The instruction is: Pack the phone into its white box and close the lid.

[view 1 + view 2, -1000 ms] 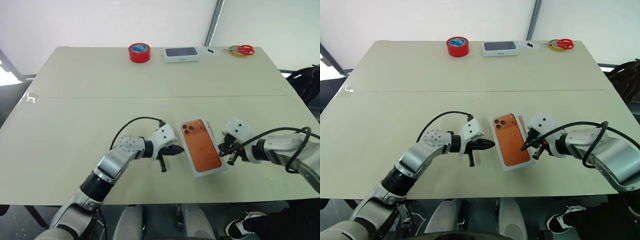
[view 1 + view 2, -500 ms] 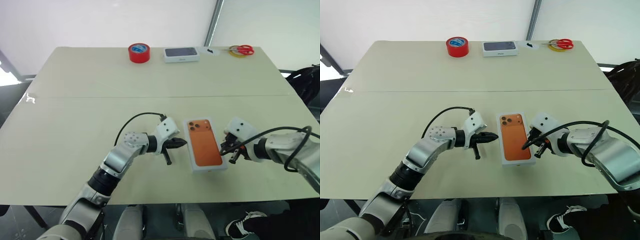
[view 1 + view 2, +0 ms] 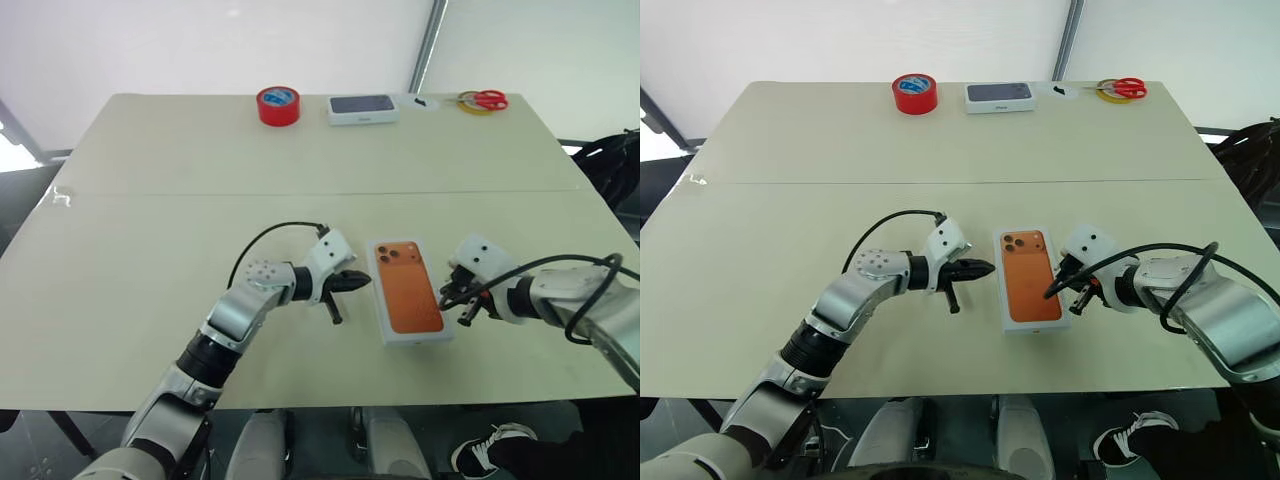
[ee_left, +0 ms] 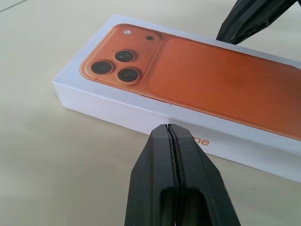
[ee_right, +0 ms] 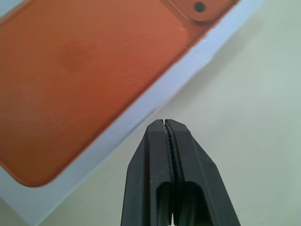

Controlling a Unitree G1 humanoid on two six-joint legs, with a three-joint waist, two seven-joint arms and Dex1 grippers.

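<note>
Left hand (image 3: 362,282), fingers pressed together with nothing between them, points at the left long side of the lid (image 3: 405,289); tip just beside the white side wall, contact cannot be confirmed. In the left wrist view the joined fingers (image 4: 176,179) sit close to the lid's side, near the printed lettering. Right hand (image 3: 446,300), also pressed together and empty, sits at the lid's right long edge; in the right wrist view its fingers (image 5: 169,179) hang over the counter beside the white border of the lid.

Lid is seated, orange phone picture facing up, printed camera cluster at the far end. It covers the white box fully, so the closed pack lies flat on the near half of the counter (image 3: 150,260), between the two hands, roughly in line with the counter's depth. Phone itself is not visible; whether it lies inside cannot be told.

Far edge of the counter, well apart from the pack: red tape roll (image 3: 278,105), small white box with dark top (image 3: 363,108) beside it, then red-handled scissors (image 3: 486,99) with a yellowish tape ring (image 3: 468,106) toward the right corner.
</note>
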